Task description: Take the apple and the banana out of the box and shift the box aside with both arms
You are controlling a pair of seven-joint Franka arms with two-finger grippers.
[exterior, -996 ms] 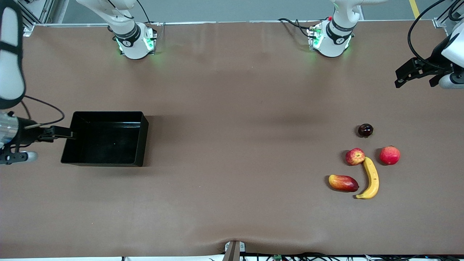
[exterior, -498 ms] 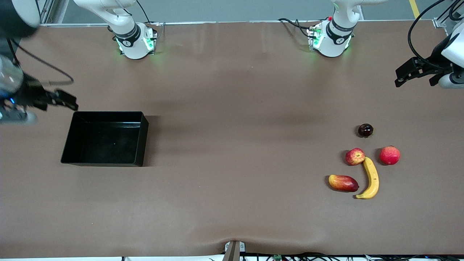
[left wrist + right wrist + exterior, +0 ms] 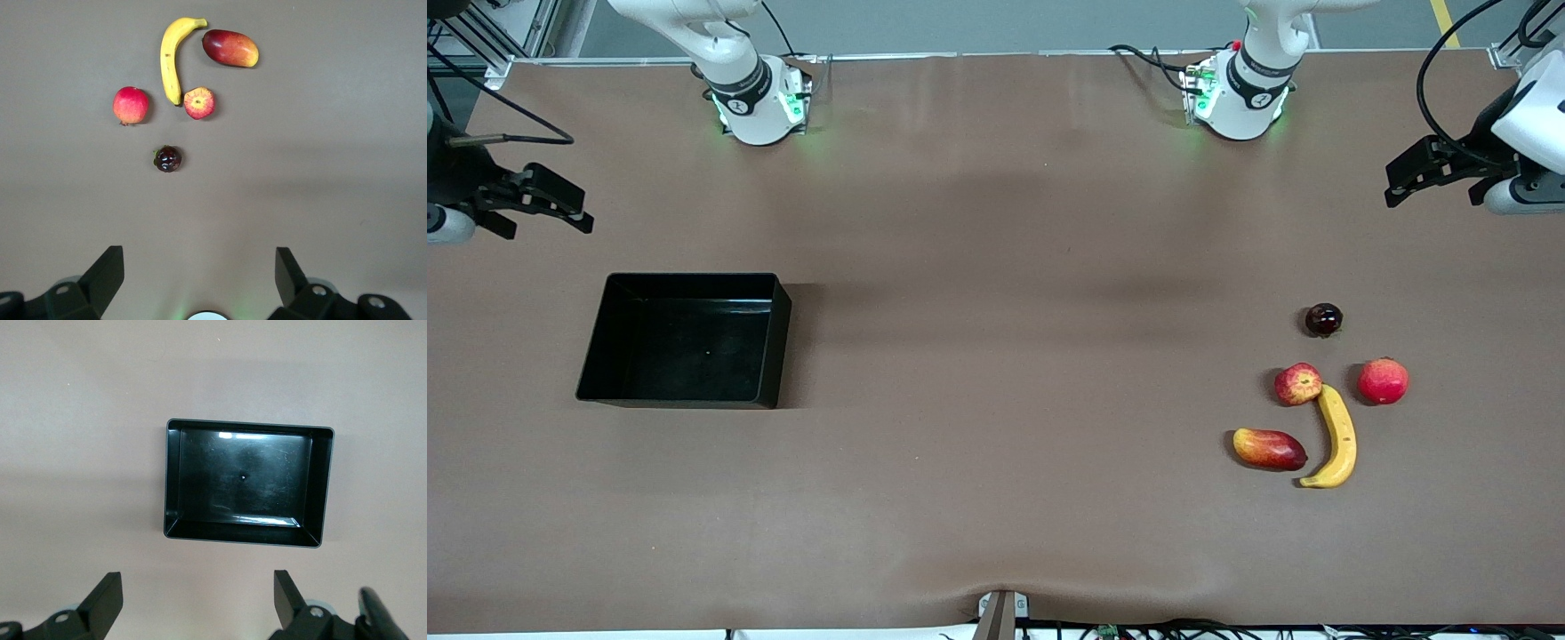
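The black open-top box [image 3: 781,342] sits empty toward the right arm's end of the table; its wall [image 3: 321,487] also shows in the right wrist view. My right gripper [image 3: 547,227] [image 3: 198,579] hangs open over bare table beside the box, holding nothing. A yellow banana [image 3: 1338,436] [image 3: 171,57] and a small red apple with yellow streaks [image 3: 1297,384] [image 3: 199,103] lie touching toward the left arm's end. My left gripper [image 3: 1436,191] [image 3: 200,257] is open and empty, over bare table apart from the fruits.
Around the banana lie a round red fruit [image 3: 1383,380], a red-yellow oblong fruit [image 3: 1269,448] and a small dark fruit [image 3: 1323,318]. Both arm bases [image 3: 758,107] stand along the table's edge farthest from the front camera. A brown mat covers the table.
My right gripper left the box's wall at the right arm's end and rose away from it. The box stayed in place. The left gripper shifted only slightly.
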